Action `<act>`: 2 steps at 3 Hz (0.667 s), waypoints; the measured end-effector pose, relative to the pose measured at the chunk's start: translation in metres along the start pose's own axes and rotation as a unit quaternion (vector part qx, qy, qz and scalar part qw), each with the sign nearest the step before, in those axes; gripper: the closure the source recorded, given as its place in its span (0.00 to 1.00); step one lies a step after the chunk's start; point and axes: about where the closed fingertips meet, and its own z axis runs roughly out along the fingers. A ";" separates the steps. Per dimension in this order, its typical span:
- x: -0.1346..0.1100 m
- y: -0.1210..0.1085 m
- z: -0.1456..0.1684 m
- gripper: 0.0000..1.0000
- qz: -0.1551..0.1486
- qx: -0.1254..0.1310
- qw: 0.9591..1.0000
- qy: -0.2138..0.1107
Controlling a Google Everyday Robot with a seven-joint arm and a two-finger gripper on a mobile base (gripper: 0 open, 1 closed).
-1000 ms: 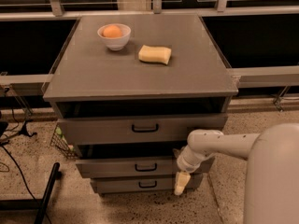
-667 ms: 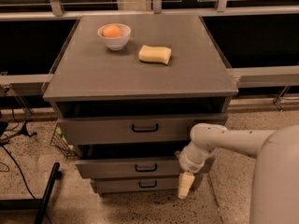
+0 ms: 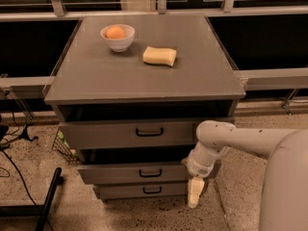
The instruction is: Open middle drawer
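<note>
The gray cabinet (image 3: pixel 144 76) has three drawers with black bar handles. The middle drawer (image 3: pixel 110 173) stands pulled out a little past the lowest drawer (image 3: pixel 120 191), and its handle (image 3: pixel 150 173) is free. The taller top drawer (image 3: pixel 106 134) also stands slightly out. My gripper (image 3: pixel 194 194) hangs pointing down at the right end of the middle and lowest drawer fronts, to the right of the handles. It holds nothing that I can see. My white arm (image 3: pixel 226 138) reaches in from the right.
A white bowl (image 3: pixel 117 38) with an orange and a yellow sponge (image 3: pixel 160 56) sit on the cabinet top. A black pole (image 3: pixel 47 201) and cables lie on the speckled floor at left. A wire basket (image 3: pixel 62 146) stands behind the cabinet's left side.
My arm and gripper have shifted slightly to the right and a little higher beside the drawer fronts. The drawers have not visibly moved.
</note>
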 end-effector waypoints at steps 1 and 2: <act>0.000 -0.001 0.000 0.00 -0.001 0.011 1.000 -0.003; -0.004 -0.004 -0.006 0.00 -0.015 0.043 0.999 -0.004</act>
